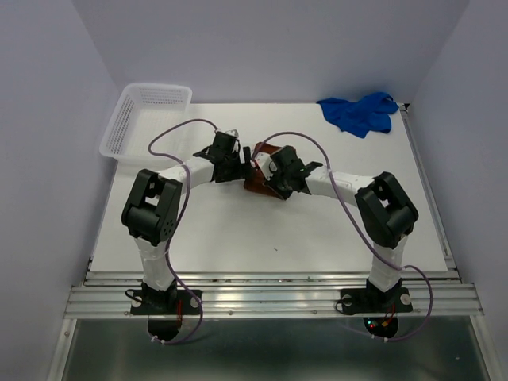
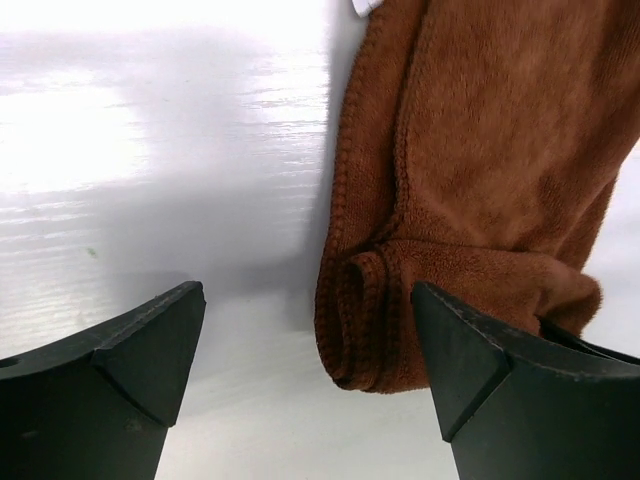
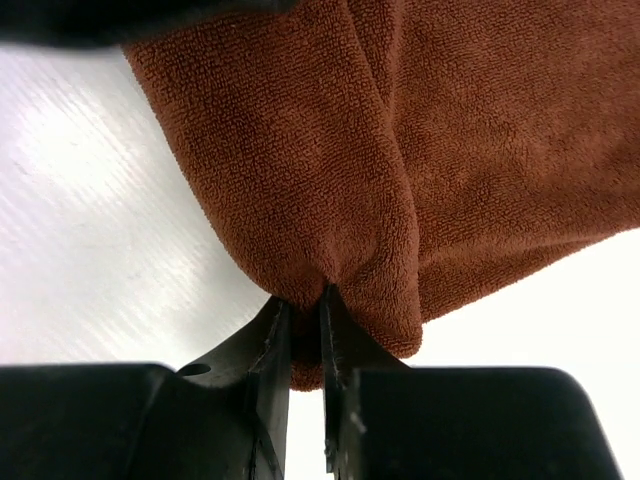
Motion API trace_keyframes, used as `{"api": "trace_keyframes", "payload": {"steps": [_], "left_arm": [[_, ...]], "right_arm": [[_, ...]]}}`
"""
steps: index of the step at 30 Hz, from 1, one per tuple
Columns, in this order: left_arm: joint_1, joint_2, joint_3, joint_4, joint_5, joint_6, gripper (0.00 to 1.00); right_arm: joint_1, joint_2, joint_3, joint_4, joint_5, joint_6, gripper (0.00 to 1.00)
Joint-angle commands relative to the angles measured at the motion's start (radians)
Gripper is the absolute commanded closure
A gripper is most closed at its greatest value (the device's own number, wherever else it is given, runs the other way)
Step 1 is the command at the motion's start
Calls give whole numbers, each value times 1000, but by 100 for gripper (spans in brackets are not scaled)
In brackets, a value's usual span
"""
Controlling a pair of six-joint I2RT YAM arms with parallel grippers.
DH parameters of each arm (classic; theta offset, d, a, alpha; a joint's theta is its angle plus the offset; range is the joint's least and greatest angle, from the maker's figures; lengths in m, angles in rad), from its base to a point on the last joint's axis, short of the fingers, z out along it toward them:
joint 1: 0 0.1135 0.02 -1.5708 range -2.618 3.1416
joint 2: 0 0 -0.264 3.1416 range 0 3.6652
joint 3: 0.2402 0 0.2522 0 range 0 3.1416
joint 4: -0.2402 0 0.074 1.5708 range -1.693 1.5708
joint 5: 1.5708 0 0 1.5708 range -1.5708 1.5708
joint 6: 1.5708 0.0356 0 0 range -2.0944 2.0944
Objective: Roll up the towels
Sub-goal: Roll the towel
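The brown towel (image 1: 254,184) is lying crumpled around the middle of the table (image 1: 238,238), a little toward the far edge, with both arms meeting over it. The right pincer (image 3: 305,300) is clenching a pinched-up fold of the cloth, its jaws nearly meeting with the pile squeezed thin between them. The left pincer (image 2: 308,296) is hanging released, jaws wide and straddling an end where the hem is curling into a small loose coil; whether one jaw is brushing the cloth I cannot tell. The towel is looking soft, light and limp, a thick terry that is creasing wherever it is gathered, so it is probably going to slump out of any roll not held tight. The stitched hem beside the coil is seeming the firmest place to grip. A blue towel (image 1: 357,113) is sitting bunched at the far right corner, and a white basket (image 1: 147,119) is standing at the far left corner.
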Motion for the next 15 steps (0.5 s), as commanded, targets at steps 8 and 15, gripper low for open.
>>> {"api": "trace_keyframes", "payload": {"steps": [8,15], "left_arm": [[40,-235,-68,56,89,-59,1],[42,-285,-140,82,158,-50,1]], "right_arm": [[-110,16,201,-296,-365,376,98],[-203,79,259,-301,-677,505,99]]}}
